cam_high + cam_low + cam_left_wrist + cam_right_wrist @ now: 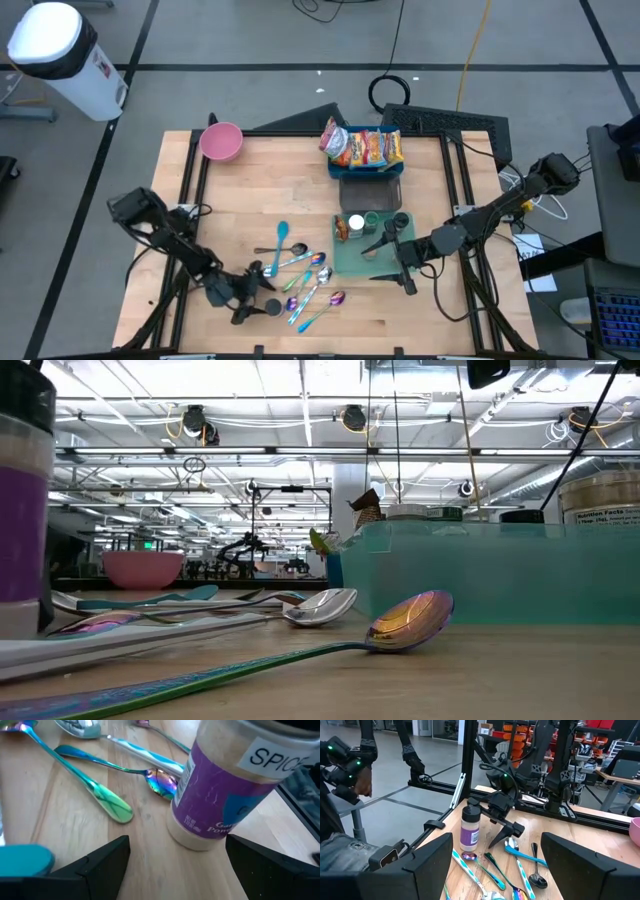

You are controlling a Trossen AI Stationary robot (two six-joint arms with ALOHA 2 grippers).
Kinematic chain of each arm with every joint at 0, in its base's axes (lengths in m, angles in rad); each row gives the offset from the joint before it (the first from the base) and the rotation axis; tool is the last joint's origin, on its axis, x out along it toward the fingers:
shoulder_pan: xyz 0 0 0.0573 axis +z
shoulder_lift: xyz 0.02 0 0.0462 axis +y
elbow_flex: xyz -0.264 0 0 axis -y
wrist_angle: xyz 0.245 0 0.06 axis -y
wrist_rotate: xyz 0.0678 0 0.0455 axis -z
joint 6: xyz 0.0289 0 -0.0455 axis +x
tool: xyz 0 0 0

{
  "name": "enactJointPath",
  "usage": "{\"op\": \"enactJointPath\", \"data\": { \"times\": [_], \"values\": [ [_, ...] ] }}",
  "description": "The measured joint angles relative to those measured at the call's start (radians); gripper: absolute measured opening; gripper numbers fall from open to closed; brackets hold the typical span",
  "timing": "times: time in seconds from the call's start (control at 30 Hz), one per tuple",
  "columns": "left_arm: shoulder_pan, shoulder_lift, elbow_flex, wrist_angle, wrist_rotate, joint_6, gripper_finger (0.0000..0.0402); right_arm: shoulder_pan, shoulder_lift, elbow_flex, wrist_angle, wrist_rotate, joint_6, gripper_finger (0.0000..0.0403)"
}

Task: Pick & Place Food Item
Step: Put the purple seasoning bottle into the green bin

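Observation:
A spice jar [220, 790] with a purple label and a black lid stands upright on the wooden table by its base, near the front edge [271, 307]. My left gripper [177, 865] is low over the table and open. Its fingers stand on either side of the line to the jar, just short of it and touching nothing. The right wrist view shows that gripper [502, 830] beside the jar [470, 832]. My right gripper [388, 262] hangs open above the teal tray [375, 262], holding nothing. Snack packets [365, 148] sit in a blue bin at the back.
Several coloured spoons [305, 280] lie spread on the table right beside the jar. Small jars [352, 228] stand on the teal tray. A pink bowl [221, 141] is at the far left corner. A black frame rail runs close by the jar [300, 790].

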Motion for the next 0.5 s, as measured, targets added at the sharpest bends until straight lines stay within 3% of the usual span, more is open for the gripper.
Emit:
{"op": "enactJointPath", "data": {
  "times": [0.5],
  "values": [
    [-0.004,0.025,0.040,0.027,-0.014,0.123,0.0335,0.000,0.000,0.000,0.000,0.000,0.000,0.0293]
  ]
}}
